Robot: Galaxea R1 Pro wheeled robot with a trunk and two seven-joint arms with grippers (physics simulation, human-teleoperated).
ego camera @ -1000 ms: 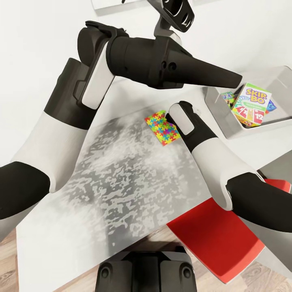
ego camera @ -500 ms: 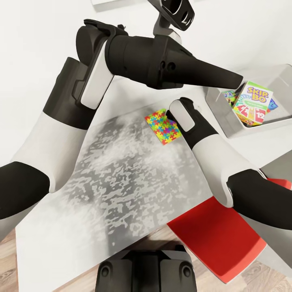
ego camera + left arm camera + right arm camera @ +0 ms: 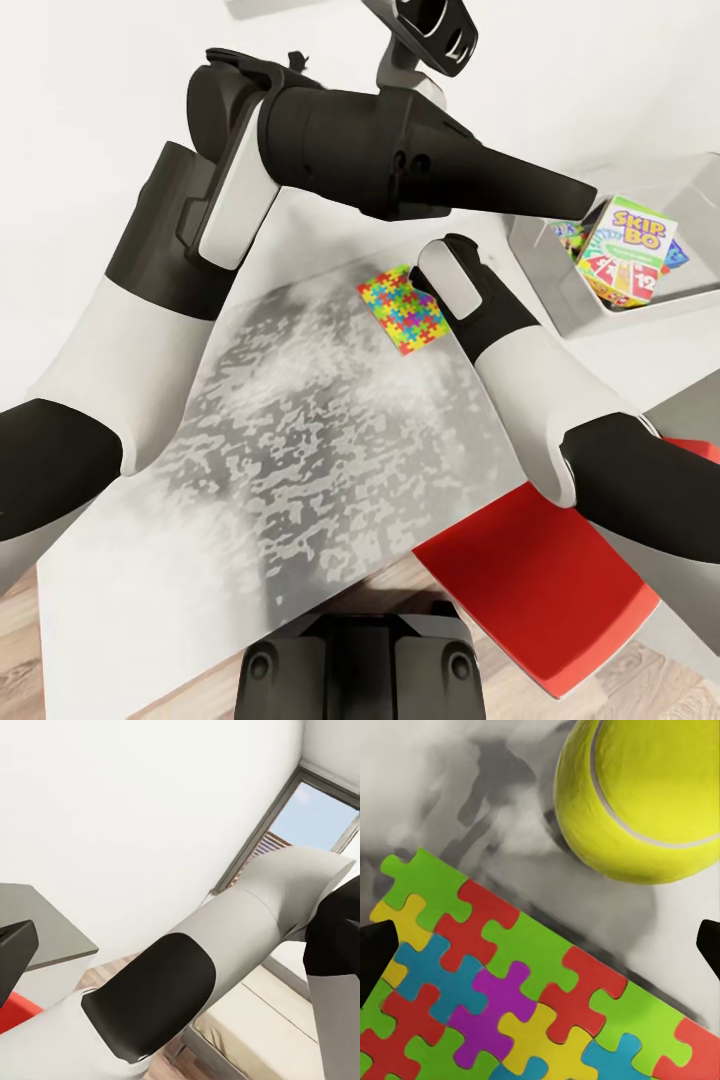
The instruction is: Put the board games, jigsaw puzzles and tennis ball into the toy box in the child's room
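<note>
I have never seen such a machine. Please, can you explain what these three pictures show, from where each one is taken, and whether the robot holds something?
This is a simulated two-armed robot. The head view looks down over both arms at a grey table. A jigsaw puzzle lies on it, and a toy box at the right holds a Skip-Bo game. The right wrist view looks along the right gripper: its dark fingertips stand wide apart at the picture's edges, above the puzzle and a tennis ball. It holds nothing. The left wrist view faces away toward a wall, a window and a bed.
</note>
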